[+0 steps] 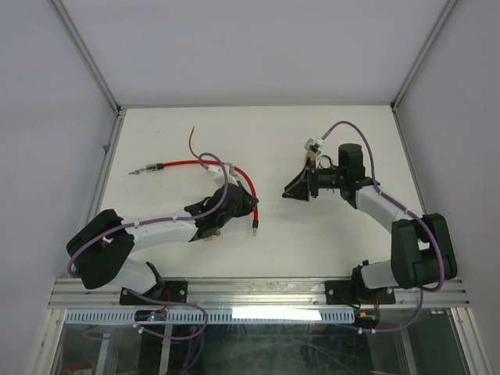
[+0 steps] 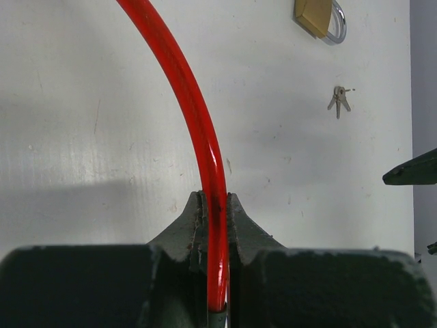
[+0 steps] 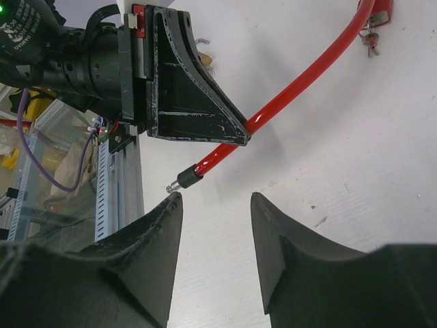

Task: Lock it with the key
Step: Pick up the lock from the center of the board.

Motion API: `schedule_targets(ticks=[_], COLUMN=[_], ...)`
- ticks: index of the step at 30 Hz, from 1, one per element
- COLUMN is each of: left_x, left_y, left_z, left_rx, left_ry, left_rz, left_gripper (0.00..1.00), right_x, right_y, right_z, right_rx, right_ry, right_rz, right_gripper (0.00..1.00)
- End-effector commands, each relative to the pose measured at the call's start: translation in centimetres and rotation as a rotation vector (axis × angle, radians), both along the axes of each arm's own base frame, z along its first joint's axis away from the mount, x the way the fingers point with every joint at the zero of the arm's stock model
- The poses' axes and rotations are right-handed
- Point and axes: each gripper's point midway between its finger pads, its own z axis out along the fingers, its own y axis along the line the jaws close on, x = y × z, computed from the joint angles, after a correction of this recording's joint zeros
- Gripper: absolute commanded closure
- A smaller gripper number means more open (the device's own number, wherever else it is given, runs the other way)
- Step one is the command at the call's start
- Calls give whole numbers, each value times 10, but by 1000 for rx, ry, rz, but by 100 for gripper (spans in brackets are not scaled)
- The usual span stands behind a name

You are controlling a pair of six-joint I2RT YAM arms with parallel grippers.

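Between left fingers [image 2: 179,231] curves a glossy red cable [image 2: 194,109].

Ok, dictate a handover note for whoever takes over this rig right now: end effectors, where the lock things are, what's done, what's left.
Left end effector: shut on the red cable.
Right end effector: open, empty, near the cable's metal tip.
Brass padlock and keys: lying apart on the table, neither held.
Done: cable gripped.
Left: pick up a key, lock.
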Motion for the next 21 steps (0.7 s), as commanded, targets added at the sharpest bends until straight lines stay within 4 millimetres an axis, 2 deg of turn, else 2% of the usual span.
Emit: schedule_targets(ticks=[1, 21], left_x=[1, -2], left_y=[-14, -14], left_z=[33, 43], left_rx=[-112, -149], left_ry=[-68, -92], left_rz=[-18, -26], left_gripper=[100, 100], right_x=[1, 6], right_y=[5, 20], right_z=[3, -10], right_rx=[15, 37], right_ry=[-24, 47], right_rz=[14, -10], right_gripper=[53, 50])
